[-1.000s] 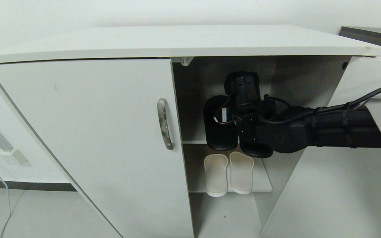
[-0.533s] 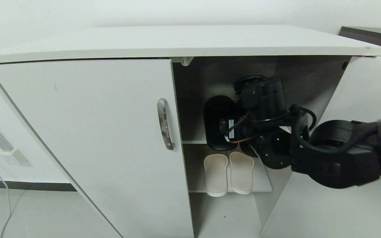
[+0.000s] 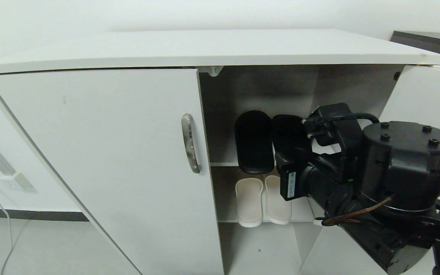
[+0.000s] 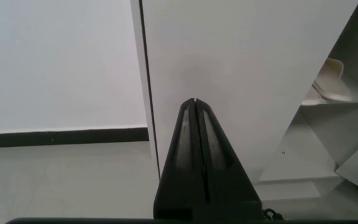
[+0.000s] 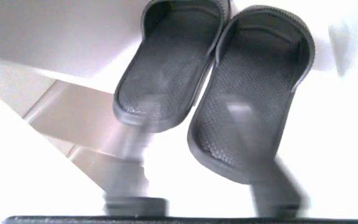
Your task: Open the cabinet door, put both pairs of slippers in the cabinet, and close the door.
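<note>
The white flat-panel cabinet (image 3: 204, 47) stands with its right-hand door (image 3: 422, 95) swung open. Both pairs are inside: the black rubber slide slippers (image 3: 254, 141) lie side by side on the upper shelf (image 3: 224, 164) and the cream moulded slippers (image 3: 264, 200) on the lower shelf (image 3: 304, 214), so I judge that only closing the door is left. The right end effector (image 5: 191, 143) hangs before the opening, fingers spread and empty, with the black pair just ahead and apart from it, while the left end effector (image 4: 194, 106), fingers pressed together on nothing, faces the closed left-hand door (image 3: 90, 152).
</note>
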Robot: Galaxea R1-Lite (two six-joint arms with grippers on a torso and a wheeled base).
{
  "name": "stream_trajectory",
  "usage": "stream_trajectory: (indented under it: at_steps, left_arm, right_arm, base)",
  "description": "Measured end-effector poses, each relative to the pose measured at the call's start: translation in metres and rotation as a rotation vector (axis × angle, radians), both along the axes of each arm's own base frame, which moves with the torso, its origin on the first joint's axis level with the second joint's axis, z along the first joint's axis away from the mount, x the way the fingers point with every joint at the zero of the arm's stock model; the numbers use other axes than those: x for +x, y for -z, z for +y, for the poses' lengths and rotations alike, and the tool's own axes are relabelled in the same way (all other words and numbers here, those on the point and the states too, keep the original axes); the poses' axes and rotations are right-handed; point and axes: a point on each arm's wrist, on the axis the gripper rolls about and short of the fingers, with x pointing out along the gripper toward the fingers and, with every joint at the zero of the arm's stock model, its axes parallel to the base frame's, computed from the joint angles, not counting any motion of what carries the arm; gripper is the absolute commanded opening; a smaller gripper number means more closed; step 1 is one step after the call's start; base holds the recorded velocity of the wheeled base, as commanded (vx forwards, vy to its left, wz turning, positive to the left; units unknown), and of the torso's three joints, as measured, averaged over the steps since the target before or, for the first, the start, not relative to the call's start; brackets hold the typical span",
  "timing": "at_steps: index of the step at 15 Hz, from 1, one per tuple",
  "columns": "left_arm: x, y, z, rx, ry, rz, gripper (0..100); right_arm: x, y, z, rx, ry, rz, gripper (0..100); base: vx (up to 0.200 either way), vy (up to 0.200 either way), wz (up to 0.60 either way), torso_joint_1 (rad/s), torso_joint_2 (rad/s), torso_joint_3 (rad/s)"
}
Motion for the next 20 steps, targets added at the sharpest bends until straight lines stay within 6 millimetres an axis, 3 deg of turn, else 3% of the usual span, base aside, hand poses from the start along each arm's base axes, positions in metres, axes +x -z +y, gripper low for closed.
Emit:
stream_trajectory:
  at_steps: [5,20]
  left_arm:
    - [0.0,0.0,0.0,0.002,0.0,0.0,0]
    - [0.0,0.0,0.0,-0.002,0.0,-0.001,0]
  right_arm:
    - [-0.004,0.003,-0.001,-0.003,-0.031,0.01,0]
    - [-0.003,0.014,-0.006,-0.019,-0.055,0.024,0]
  base:
    - [0.0,0.0,0.0,0.0,0.0,0.0]
    - [-0.2,0.0,0.0,0.002,0.0,0.001]
